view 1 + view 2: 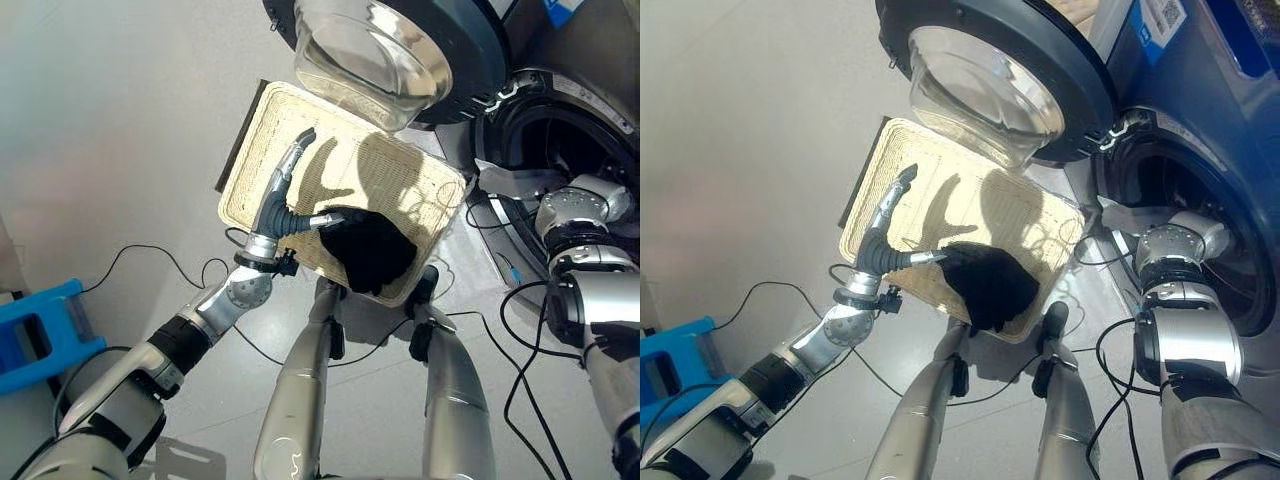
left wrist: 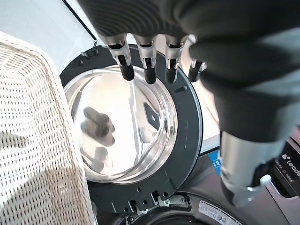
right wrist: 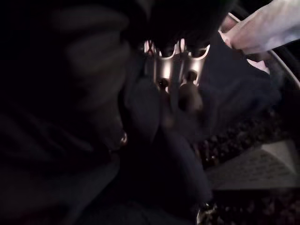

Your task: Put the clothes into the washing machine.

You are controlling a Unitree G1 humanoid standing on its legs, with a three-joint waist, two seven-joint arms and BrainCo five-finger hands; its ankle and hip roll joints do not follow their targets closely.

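One black garment (image 1: 372, 250) lies in the lower right corner of a wicker basket (image 1: 300, 120), centre frame. The left hand (image 1: 283, 195) hovers over the basket with fingers (image 2: 125, 65) straight, thumb tip above the garment. The right hand (image 3: 176, 79) is inside the washer (image 1: 1200, 130), upper right, among dark cloth (image 3: 159, 154); its grip cannot be told. The washer door (image 1: 385, 50) hangs open.

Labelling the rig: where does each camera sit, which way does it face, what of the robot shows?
Left eye view: head, looking down at the wicker basket; left hand over it.
Right eye view: head, same scene; dark garment in the basket, right arm into the washing machine.
Left wrist view: along open fingers toward the glass door.
Right wrist view: inside the drum, right hand on dark cloth.
Shared: door, basket.
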